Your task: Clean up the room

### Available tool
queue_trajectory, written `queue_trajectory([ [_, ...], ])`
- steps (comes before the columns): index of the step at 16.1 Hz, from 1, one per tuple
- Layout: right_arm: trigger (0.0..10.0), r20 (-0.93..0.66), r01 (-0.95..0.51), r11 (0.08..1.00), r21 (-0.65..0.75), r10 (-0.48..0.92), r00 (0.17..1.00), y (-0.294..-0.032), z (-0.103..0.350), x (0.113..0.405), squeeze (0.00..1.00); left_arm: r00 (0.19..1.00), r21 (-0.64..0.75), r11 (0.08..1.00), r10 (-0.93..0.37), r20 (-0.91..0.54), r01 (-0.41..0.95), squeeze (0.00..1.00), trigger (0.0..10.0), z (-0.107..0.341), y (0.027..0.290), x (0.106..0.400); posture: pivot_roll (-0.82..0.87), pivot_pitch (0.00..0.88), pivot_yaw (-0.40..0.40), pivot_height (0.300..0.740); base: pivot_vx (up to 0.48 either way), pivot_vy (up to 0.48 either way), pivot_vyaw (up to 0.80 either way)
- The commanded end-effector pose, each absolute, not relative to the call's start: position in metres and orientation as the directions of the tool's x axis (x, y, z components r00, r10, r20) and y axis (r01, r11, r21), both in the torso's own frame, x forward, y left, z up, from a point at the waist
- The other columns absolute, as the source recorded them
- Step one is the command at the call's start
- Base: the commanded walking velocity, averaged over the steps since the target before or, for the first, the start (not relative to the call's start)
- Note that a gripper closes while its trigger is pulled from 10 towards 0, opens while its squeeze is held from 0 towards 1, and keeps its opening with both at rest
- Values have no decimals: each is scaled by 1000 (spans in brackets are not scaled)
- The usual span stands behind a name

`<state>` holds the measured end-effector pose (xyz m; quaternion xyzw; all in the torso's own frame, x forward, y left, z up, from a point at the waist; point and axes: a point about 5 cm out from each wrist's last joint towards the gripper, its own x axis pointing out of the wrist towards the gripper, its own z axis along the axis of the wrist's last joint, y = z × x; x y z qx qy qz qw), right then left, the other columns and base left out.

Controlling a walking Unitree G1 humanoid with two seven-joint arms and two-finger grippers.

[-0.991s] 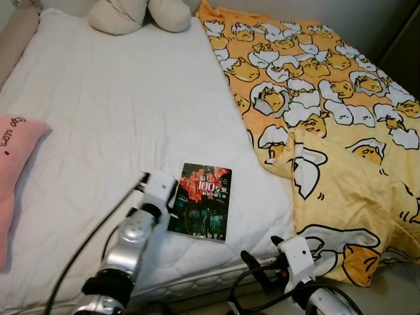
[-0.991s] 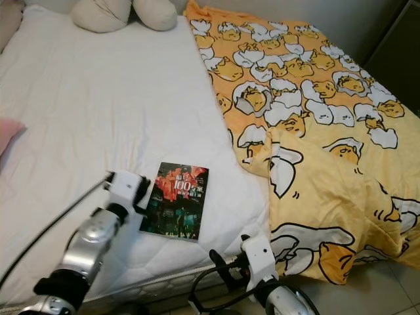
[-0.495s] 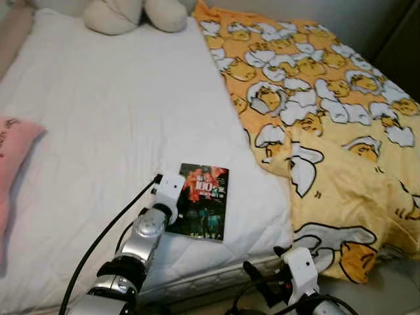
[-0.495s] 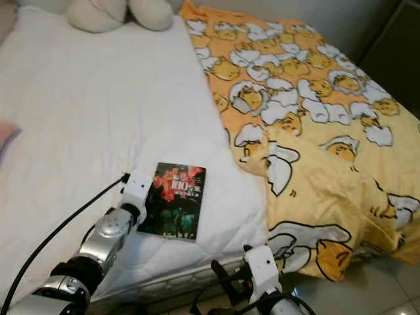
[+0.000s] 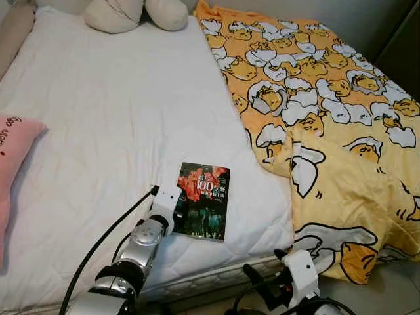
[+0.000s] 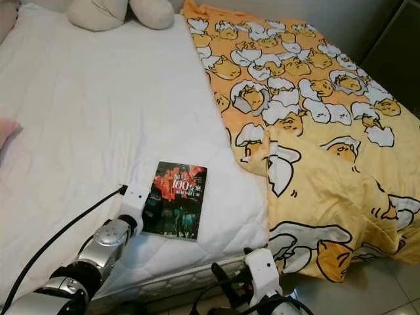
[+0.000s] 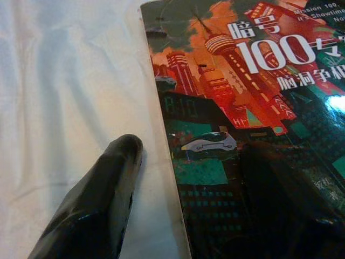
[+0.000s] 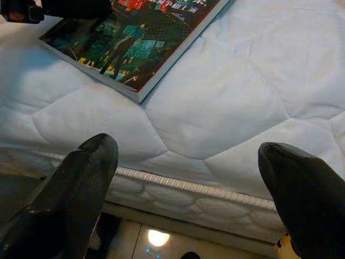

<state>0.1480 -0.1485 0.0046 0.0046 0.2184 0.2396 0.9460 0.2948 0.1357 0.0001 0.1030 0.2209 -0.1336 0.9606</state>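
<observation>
Since 1.0 s ago the left arm has lowered, and the left hand [image 7: 186, 162] now sits at about the middle of the book's left edge. The book lies in the same spot on the bed.

Left hand: fingers parted and straddling the book's left edge. One black finger [image 7: 94, 202] rests on the white mattress cover [image 5: 118, 118] just beside the edge; the other lies on top of the glossy cover. Not gripping.

Book: flat, face up, near the foot edge of the bed, just left of the blanket's edge. Cover shows a red and teal city skyline with a tower. Large white "100" is readable, flanked by Chinese characters. Small print at the top reads "Mission 100," and partly "Showtime"; the rest is cut off.

Right hand [image 8: 186, 178]: low at the foot of the bed, fingers spread wide, holding nothing, aimed at the quilted mattress side below the book.

Farther out: yellow blanket [image 5: 328, 131] printed with cartoon egg characters, covering the right side of the bed and draping over the foot. Pink pillow [image 5: 16, 157] at the left edge, with dark script too small to read. Two cream pillows [image 5: 134, 13] at the head.
</observation>
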Motion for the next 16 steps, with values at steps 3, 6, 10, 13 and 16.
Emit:
queue_trajectory([
  [3,10000,-403,-451,886,103,452,796,-152,8,146,0,848,64,953,-233,-476,297,0,10000,-3,129,293,-97,97,-92,740,0,0,0],
  [6,10000,-414,-451,886,105,451,791,-152,7,142,0,811,-24,946,-290,-508,323,0,10000,-9,117,288,-100,98,-91,740,0,0,0],
  [10,10000,-421,-455,884,107,455,785,-151,6,140,0,673,-116,883,-425,-605,454,0,4549,-27,92,266,-103,101,-90,740,0,0,0],
  [13,10000,-423,-459,882,107,458,782,-150,6,141,0,614,-116,856,-450,-649,505,0,0,-36,84,255,-104,104,-90,740,0,0,0],
  [16,10000,-425,-459,882,106,458,781,-149,6,141,0,591,-135,833,-485,-645,536,0,0,-36,77,253,-105,109,-87,740,0,0,0],
])
